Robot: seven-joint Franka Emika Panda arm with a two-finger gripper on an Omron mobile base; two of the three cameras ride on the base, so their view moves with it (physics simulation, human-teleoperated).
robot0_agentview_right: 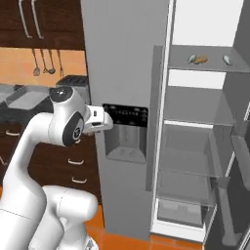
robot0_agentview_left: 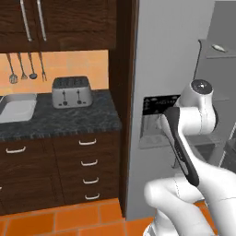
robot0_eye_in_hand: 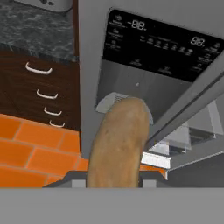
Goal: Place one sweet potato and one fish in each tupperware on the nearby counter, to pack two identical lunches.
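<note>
- Orange-brown oval sweet potato rises from between the jaws in the hand view; jaws closed on it, fingertips hidden beneath it.
- White arm is folded in front of the grey fridge door with its black dispenser panel; probably mid-carry from fridge to worktop.
- Fridge stands open on the right; upper glass shelf holds a second sweet potato with a slim silvery fish just beside it and another fish further right.
- Black marbled stone worktop lies to the left, carrying a silver toaster beside a grey tupperware.
- Tupperware can be made out beside the toaster.
- The dark wooden panel between fridge and worktop stands in the swing path, as judged.
</note>
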